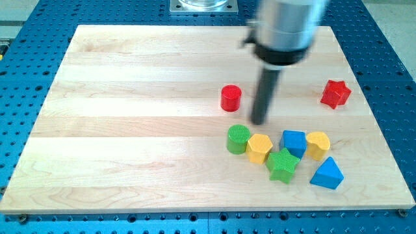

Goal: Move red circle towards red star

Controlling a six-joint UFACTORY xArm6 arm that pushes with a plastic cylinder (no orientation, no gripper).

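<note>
The red circle (231, 98) stands on the wooden board right of centre. The red star (335, 93) lies far to its right, near the board's right edge, at about the same height in the view. My tip (259, 121) is down on the board just to the lower right of the red circle, with a small gap between them, and above the green circle (238, 138). The rod rises from the tip to the blurred arm head at the view's top.
A cluster lies below the tip: green circle, yellow hexagon (259, 147), green star (283, 164), blue block (294, 142), yellow block (318, 144), blue triangle (327, 174). The wooden board (130, 130) sits on a blue perforated table.
</note>
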